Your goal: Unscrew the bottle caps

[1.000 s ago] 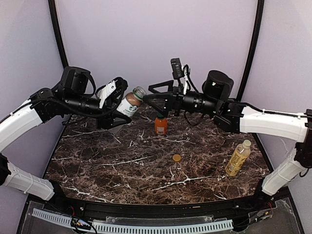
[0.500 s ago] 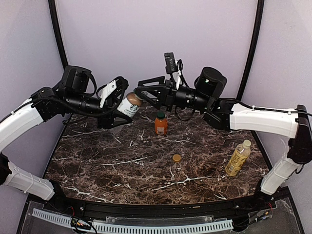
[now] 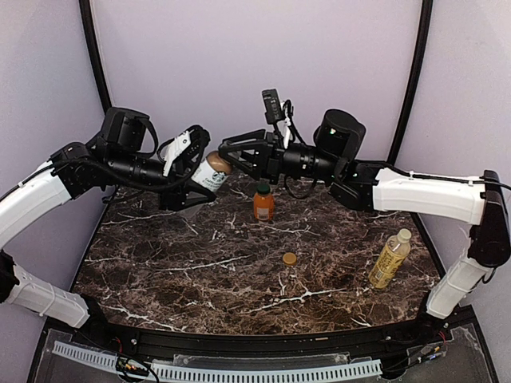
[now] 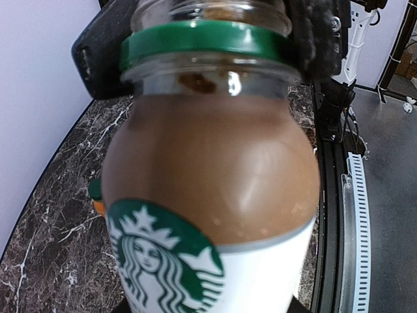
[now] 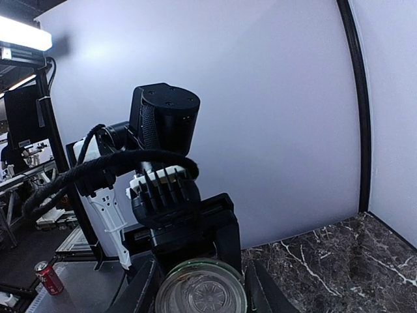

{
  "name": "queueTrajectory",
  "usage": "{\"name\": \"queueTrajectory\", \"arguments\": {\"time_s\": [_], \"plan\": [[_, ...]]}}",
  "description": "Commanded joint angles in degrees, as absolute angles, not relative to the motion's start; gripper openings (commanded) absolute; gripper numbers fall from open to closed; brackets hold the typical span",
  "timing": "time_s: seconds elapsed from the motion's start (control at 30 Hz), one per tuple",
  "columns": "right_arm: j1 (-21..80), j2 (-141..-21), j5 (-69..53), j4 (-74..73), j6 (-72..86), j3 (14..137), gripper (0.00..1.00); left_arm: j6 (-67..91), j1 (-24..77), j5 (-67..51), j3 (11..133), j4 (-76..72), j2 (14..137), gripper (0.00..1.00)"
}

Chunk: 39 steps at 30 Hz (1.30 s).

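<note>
My left gripper [image 3: 198,180] is shut on the body of the clear bottle [image 3: 212,172], which is full of brown drink and tilts to the right above the table's back left. It fills the left wrist view [image 4: 208,169]. My right gripper [image 3: 227,156] reaches in from the right. Its fingers [image 5: 260,293] press both sides of the bottle's round top [image 5: 201,292], which is clear with a green ring [image 4: 202,40]. The orange bottle [image 3: 263,207] stands upright with a dark green cap [image 3: 263,188]. The yellow bottle [image 3: 390,262] with a cream cap [image 3: 405,235] stands front right.
A loose tan-brown cap [image 3: 289,258] lies on the dark marble table [image 3: 184,271] near the middle. Lavender walls close the back and sides. The orange bottle stands just below my right gripper.
My right gripper has moved left from above the orange bottle to the clear bottle's top, and its jaws have closed around it. The left arm has not moved.
</note>
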<state>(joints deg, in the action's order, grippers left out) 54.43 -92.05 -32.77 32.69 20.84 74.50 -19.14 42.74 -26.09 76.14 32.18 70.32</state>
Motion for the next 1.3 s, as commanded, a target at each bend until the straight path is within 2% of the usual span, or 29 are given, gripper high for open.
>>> {"name": "queueTrajectory", "arguments": {"time_s": [0.0,0.03,0.1,0.17,0.2,0.27,0.5,0.63,0.7,0.77,0.97,1.1,1.27], "plan": [[54.93,-92.78,-33.07,29.51,19.12,77.12,0.08,-18.77,42.79,-26.74,77.56,32.78,70.22,0.36],[54.93,-92.54,-33.03,29.17,18.84,77.09,0.01,-18.79,42.8,-26.59,77.54,32.78,70.16,0.36],[54.93,-91.88,-32.97,28.6,18.19,76.96,0.0,-18.86,42.79,-26.43,77.29,32.78,70.07,0.43],[54.93,-91.0,-32.74,27.05,17.15,77.18,0.0,-18.76,42.8,-25.99,77.04,32.72,69.91,0.72],[54.93,-90.5,-32.44,25.75,16.48,77.43,0.0,-18.47,42.8,-25.61,76.78,32.53,69.85,0.92],[54.93,-89.48,-31.05,22.55,14.89,78.17,0.0,-18.1,42.8,-23.76,76.21,31.93,69.56,0.98],[52.53,-83.45,-14.27,1.19,5.85,81.53,0.0,-19.94,42.8,-16.53,74.03,30.77,67.85,0.99],[46.03,-79.37,1.42,-12.3,1.89,81.47,0.0,-20.62,42.8,-15.95,72.67,30.53,66.86,0.99],[42.21,-77.55,11.51,-14.99,-1.11,78.46,0.0,-20.65,42.8,-16.06,72.04,30.45,66.48,0.99],[36.54,-76.49,15.63,-15.11,-3.22,74.82,0.0,-20.72,42.8,-16.08,71.65,30.34,66.19,0.99],[21.07,-75.79,8.9,-7.65,-3.91,63.31,0.0,-21.2,42.8,-15.82,71.3,30.49,65.85,0.99],[15.11,-76.82,4.09,1.92,-3.31,55.32,0.0,-21.41,42.76,-15.78,71.12,30.52,65.98,0.99],[10.04,-79.93,0.25,6.92,-0.38,50.61,0.0,-21.48,42.8,-15.9,71.34,30.51,66.42,0.99]]}}
